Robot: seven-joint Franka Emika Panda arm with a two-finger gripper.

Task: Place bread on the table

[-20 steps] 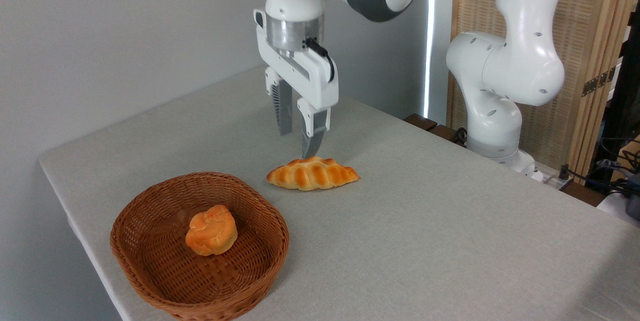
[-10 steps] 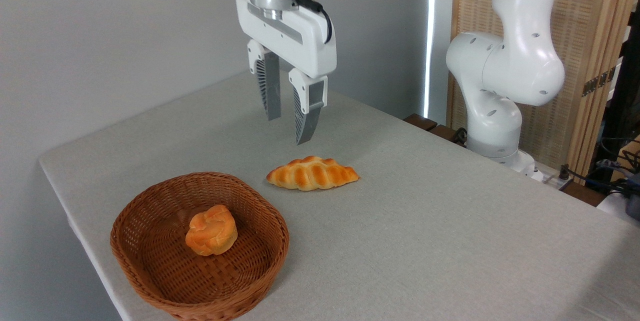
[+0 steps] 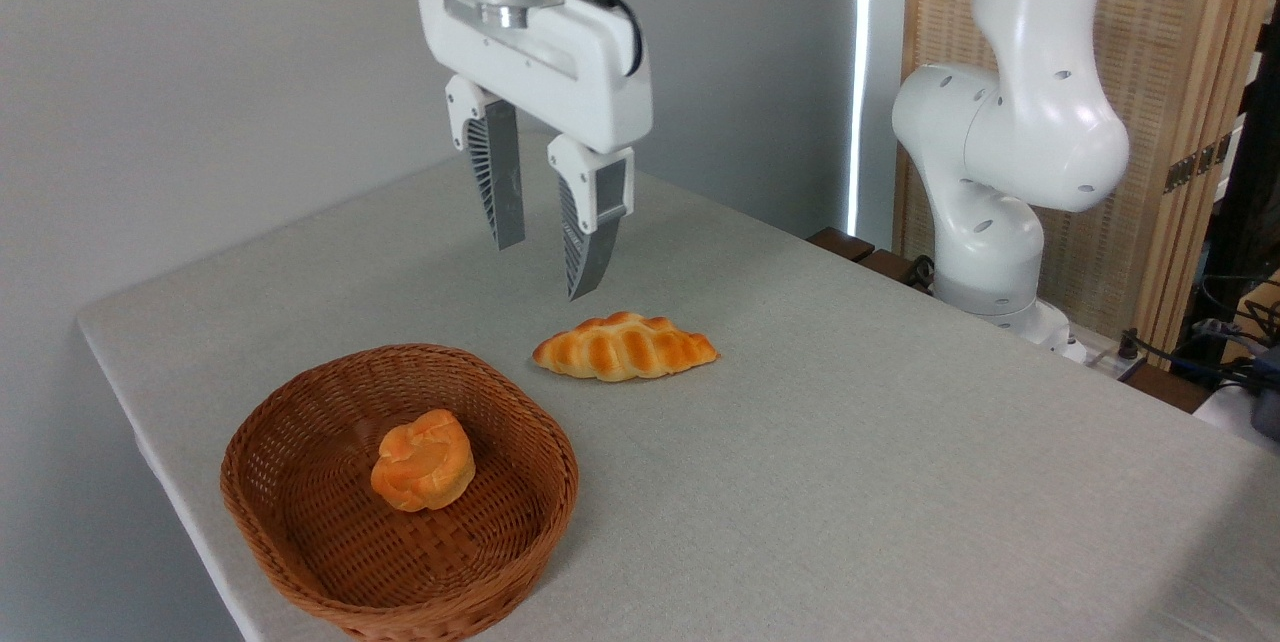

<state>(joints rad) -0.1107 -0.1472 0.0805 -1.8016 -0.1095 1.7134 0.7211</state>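
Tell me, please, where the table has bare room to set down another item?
The table is bare right of the bread toward the near edge. Crowded: the near-left corner holds the basket, and the open gripper hangs above the cloth behind the bread.

No readable text, label, brand, number or sign anywhere in view: none on the white two-finger tool [image 3: 541, 267], none on the glossy golden braided loaf [image 3: 625, 347], none on the brown wicker basket [image 3: 300, 532], none on the grey-beige cloth-covered worktop [image 3: 900, 462].
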